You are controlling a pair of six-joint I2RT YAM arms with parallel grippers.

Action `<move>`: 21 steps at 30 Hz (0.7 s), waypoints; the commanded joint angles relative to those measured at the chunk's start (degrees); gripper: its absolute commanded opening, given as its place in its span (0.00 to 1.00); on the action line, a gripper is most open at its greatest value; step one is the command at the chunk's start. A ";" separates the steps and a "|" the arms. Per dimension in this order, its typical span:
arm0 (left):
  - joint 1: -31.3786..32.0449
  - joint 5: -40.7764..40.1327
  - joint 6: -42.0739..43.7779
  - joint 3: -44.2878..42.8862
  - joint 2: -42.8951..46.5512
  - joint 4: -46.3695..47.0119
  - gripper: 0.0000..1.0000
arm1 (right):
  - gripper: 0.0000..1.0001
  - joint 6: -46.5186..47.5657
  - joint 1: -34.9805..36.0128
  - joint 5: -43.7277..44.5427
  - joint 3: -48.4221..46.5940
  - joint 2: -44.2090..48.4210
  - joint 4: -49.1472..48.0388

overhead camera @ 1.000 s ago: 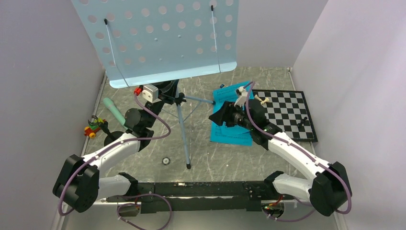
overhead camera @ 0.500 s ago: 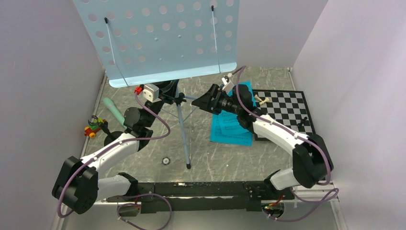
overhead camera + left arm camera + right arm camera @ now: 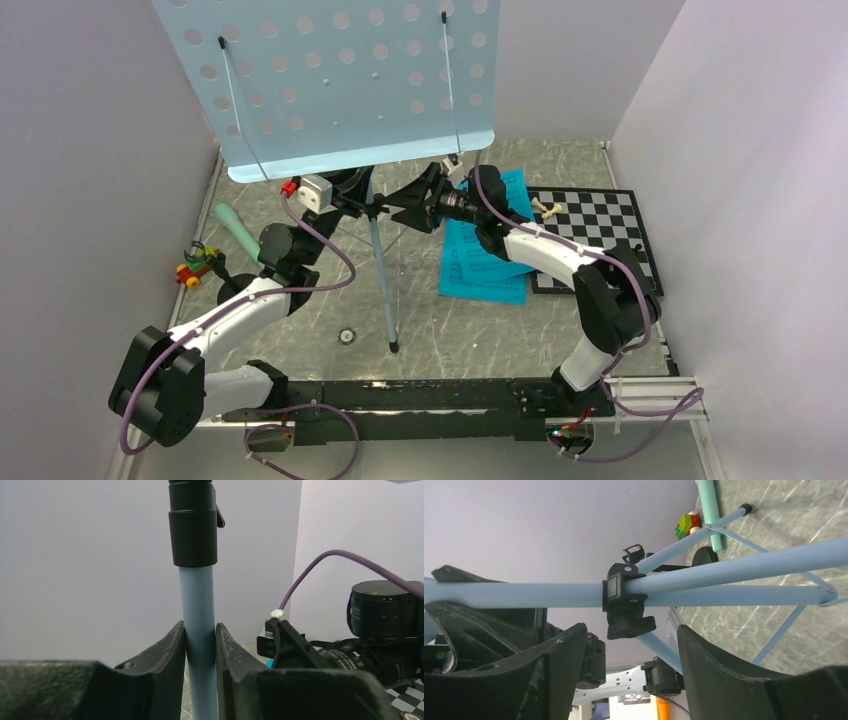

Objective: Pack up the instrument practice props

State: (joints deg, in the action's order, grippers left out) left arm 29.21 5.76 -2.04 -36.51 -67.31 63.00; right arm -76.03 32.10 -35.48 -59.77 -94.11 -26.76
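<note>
Left gripper [image 3: 200, 647] clenched on music stand [image 3: 197, 595] pole, upright centre frame on bench [image 3: 440, 320]. Right gripper [image 3: 631, 655] unclenched, straddling black leg clamp [image 3: 624, 602]. My worry: a lopsided squeeze tips the stand onto the chessboard [image 3: 600, 240].

1. The left arm [image 3: 215, 325] stretched from its base toward one o'clock, and the left gripper [image 3: 200, 639] was pinched tight on a pole [image 3: 198, 595].
2. The right arm [image 3: 560, 260] folded toward ten o'clock, and the right gripper [image 3: 631, 645] pointed at nine o'clock, jaws wide apart.
</note>
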 commanded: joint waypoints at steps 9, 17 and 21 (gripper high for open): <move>0.05 3.85 3.06 -1.64 1.48 -1.22 0.00 | 0.59 -10.22 0.57 -3.32 -5.20 -4.55 -8.68; 0.07 3.51 3.39 -0.93 2.08 -1.60 0.00 | 0.44 -13.26 0.76 -3.69 -6.69 -6.71 -11.34; 0.14 3.56 3.54 -1.10 2.12 -1.92 0.00 | 0.33 -12.91 0.94 -3.85 -6.76 -6.59 -11.44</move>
State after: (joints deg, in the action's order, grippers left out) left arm 29.17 6.15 -0.54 -36.58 -66.74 61.98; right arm -86.54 32.47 -38.94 -63.26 -101.25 -32.93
